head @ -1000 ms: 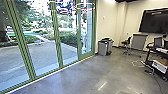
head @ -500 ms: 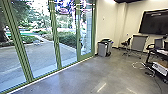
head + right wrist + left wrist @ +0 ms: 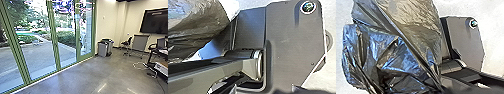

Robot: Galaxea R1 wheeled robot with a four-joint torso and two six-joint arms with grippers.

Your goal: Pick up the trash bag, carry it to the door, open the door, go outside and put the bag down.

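Best to grasp the limp, slippery-looking, likely light trash bag [image 3: 396, 50], near the left gripper, by bunched plastic, unable to tell either gripper's closure.

crinkled glossy dark plastic trash bag [image 3: 403, 47], smooth polished grey floor [image 3: 82, 77], clear shiny glass panes [image 3: 37, 60]

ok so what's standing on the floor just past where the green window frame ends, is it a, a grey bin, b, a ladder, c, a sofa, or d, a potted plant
A: a grey bin stands by the pale wall, just beyond the green frame.
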